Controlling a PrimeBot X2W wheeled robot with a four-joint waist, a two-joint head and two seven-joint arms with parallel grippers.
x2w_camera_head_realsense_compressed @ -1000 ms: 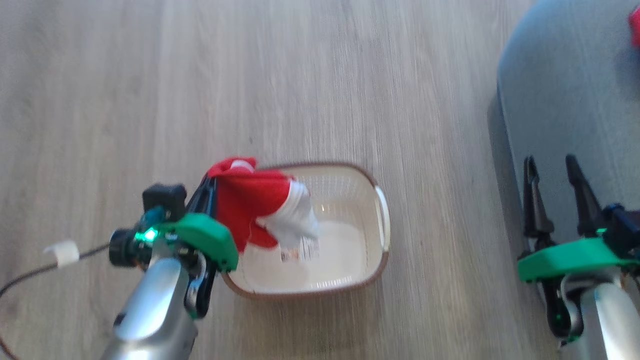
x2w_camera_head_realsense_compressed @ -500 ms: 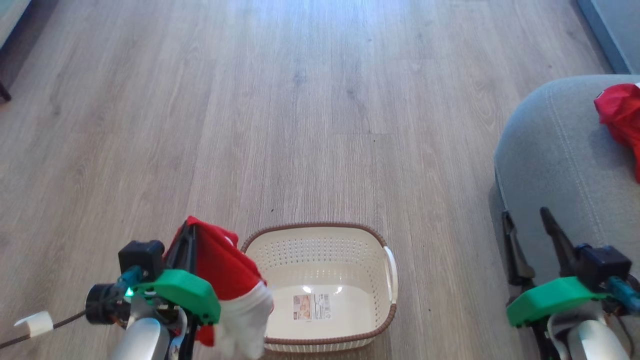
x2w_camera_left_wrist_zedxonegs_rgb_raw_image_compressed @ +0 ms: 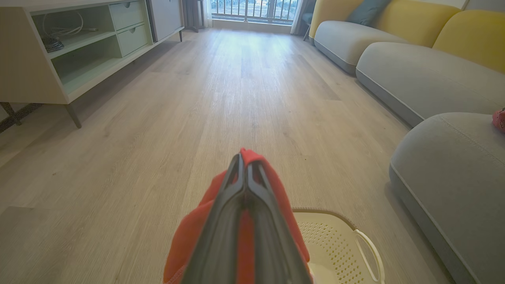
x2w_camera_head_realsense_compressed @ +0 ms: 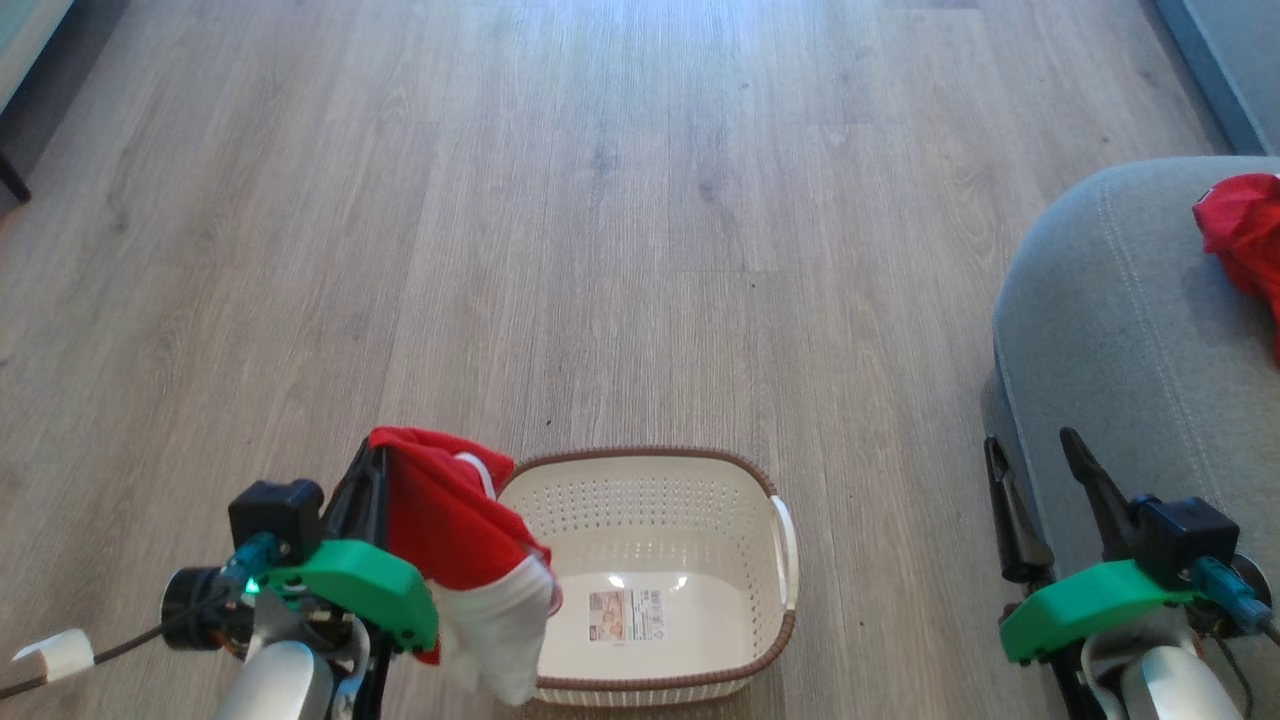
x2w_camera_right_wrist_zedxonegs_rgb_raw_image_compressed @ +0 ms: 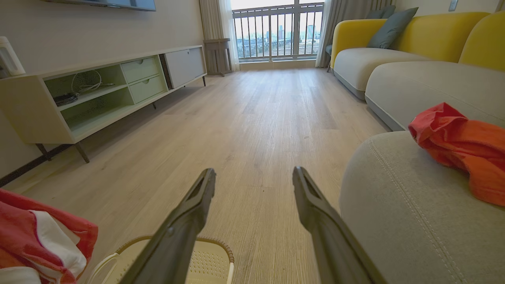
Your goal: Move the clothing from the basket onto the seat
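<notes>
My left gripper is shut on a red garment with a white part, which hangs over the left rim of the cream basket. The basket's floor holds just a sticker. In the left wrist view the shut fingers pinch the red cloth above the basket. My right gripper stands open, nothing between its fingers, at the left edge of the grey seat. A second red garment lies on the seat, also in the right wrist view.
Wood floor stretches ahead. A low cabinet on thin legs runs along the left wall. Grey and yellow sofa sections line the right side. A cable with a white tag trails at lower left.
The camera has tilted up between the earliest frame and now. The red garment came up out of the basket in my left gripper. The right gripper stayed open.
</notes>
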